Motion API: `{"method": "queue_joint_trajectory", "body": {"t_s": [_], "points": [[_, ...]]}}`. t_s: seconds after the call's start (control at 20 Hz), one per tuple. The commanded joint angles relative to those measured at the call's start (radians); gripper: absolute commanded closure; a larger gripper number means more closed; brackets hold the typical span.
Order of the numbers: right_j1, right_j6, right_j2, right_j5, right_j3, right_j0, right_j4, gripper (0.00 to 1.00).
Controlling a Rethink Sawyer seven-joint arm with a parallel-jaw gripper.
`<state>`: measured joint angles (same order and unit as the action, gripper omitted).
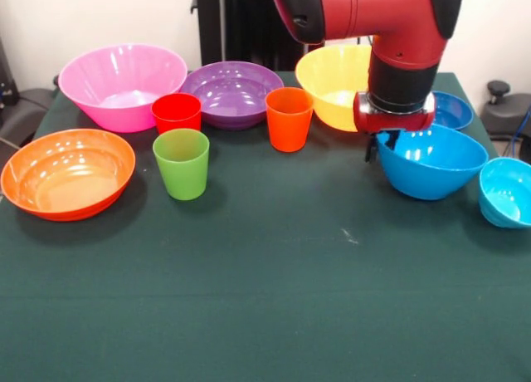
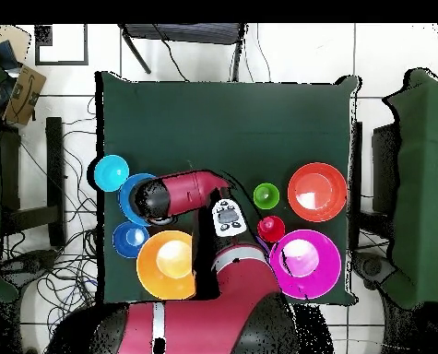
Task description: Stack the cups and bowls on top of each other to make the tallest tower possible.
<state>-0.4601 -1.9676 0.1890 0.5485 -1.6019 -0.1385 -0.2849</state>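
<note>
My gripper (image 1: 377, 147) is down at the left rim of the large blue bowl (image 1: 431, 162), which sits at the right of the table; the arm's head hides the grip in the overhead view. The pink bowl (image 1: 123, 85), purple bowl (image 1: 232, 91) and yellow bowl (image 1: 336, 83) line the far side. At the left lies the orange bowl (image 1: 66, 173). The red cup (image 1: 176, 112), green cup (image 1: 182, 163) and orange cup (image 1: 289, 118) stand upright in the middle. The small dark blue bowl (image 1: 452, 110) and the cyan bowl (image 1: 506, 191) flank the blue one. Nothing is stacked.
The green table (image 1: 265, 299) has a wide open stretch along its near half. In the overhead view the arm (image 2: 190, 189) covers the purple bowl and the orange cup. Chairs and cables surround the table.
</note>
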Motion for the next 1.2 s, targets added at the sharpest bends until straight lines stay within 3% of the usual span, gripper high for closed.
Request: {"method": "queue_joint_trajectory", "body": {"t_s": [0.05,0.4,1.0,1.2], "points": [[0.013,0.051,0.074,0.073,-0.008,-0.002,-0.025,1.00],[-0.059,0.009,0.026,0.112,0.023,-0.003,-0.008,1.00],[-0.057,0.006,-0.035,0.236,0.137,-0.033,-0.013,1.00],[-0.008,0.034,-0.001,0.216,0.145,-0.077,-0.004,1.00]]}}
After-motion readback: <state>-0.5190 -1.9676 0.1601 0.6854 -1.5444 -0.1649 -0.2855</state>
